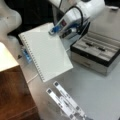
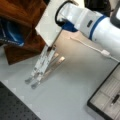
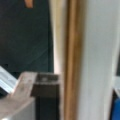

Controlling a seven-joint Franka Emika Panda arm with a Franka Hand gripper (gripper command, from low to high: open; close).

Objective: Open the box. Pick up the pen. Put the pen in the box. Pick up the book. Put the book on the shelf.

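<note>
Book held aloft, tilted, gripper clamped on its upper edge; box open at right; keep your grip firm while clearing the shelf, lower left

A front view looks steeply down on the tabletop from above: shelf lower left, book centre, box at right, arm entering from the top. A front view looks down from about a quarter turn round: shelf upper left, arm upper right, box corner lower right. Both front views share the book, the metal strips, box and shelf. Wrist view is very close, edge-on to the book, one finger of the pincer lower left.
</note>
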